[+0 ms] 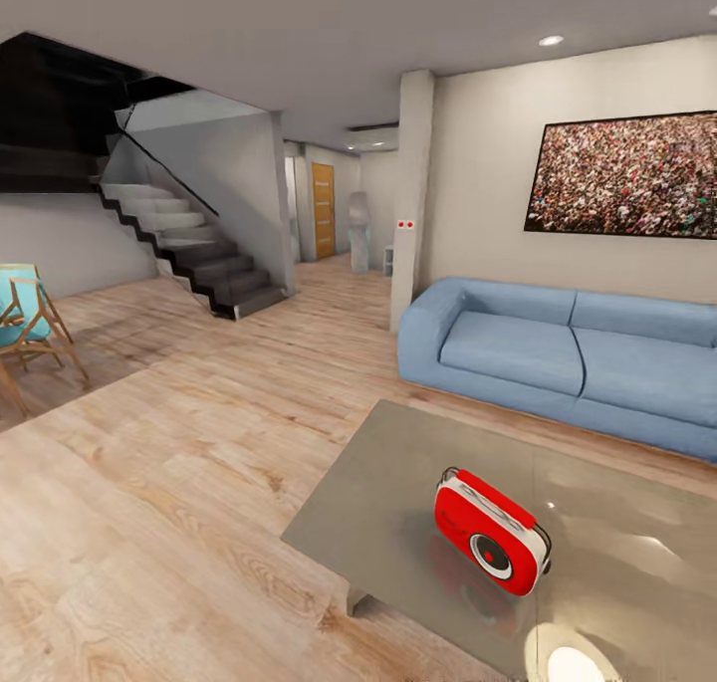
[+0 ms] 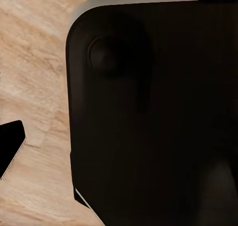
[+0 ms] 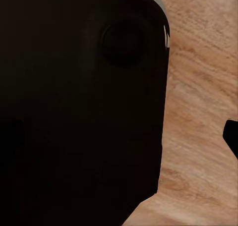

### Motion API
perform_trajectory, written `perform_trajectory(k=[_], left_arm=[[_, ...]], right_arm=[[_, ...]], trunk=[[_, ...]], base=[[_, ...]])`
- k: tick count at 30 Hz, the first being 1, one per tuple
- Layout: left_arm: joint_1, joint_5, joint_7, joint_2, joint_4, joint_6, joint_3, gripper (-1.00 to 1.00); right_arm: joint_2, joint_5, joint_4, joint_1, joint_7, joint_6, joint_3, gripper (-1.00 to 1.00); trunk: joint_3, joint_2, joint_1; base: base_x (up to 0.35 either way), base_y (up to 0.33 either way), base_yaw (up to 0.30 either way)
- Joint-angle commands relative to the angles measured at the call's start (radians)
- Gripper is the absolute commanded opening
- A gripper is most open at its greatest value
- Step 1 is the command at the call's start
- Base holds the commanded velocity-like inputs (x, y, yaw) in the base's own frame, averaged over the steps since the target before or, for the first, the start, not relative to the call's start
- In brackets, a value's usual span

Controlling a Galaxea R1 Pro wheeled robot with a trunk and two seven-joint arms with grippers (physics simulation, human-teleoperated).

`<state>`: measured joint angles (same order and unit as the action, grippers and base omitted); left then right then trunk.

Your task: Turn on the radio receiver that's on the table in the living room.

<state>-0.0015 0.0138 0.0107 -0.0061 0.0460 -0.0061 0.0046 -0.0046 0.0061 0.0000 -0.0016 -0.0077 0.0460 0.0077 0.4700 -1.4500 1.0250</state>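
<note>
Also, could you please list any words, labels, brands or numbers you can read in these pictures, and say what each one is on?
None can be read.
Radio receiver: no lettering made out on its red face; the dial is too small to tell.
Framed photo: a crowd, no text.
Pillar: two small red marks, too small to read.

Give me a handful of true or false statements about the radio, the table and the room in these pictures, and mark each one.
1. The radio receiver stands on the table. True.
2. The radio receiver is blue. False: it is red with a white edge band.
3. A blue sofa stands beyond the table. True.
4. A gripper is pressing the radio's dial. False: nothing touches the radio in the head view.
5. The staircase is right of the sofa. False: it is to the left, across the wood floor.
</note>
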Motion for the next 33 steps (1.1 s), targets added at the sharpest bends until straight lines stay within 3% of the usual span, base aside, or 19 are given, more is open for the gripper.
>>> perform_trajectory(k=[1,23,33], left_arm=[[0.000,0.000,0.000,0.000,0.000,0.000,0.000,1.00],[0.000,0.000,0.000,0.000,0.000,0.000,-0.001,1.00],[0.000,0.001,-0.001,0.001,0.000,0.000,-0.001,1.00]], right_arm=[[0.000,0.000,0.000,0.000,0.000,0.000,0.000,1.00],[0.000,0.000,0.000,0.000,0.000,0.000,0.000,1.00],[0.000,0.000,0.000,0.000,-0.001,0.000,0.000,1.00]], trunk=[[0.000,0.000,0.000],[0.000,0.000,0.000],[0.000,0.000,0.000]], base=[[0.000,0.000,-0.283],[0.000,0.000,-0.281],[0.181,0.086,-0.050]])
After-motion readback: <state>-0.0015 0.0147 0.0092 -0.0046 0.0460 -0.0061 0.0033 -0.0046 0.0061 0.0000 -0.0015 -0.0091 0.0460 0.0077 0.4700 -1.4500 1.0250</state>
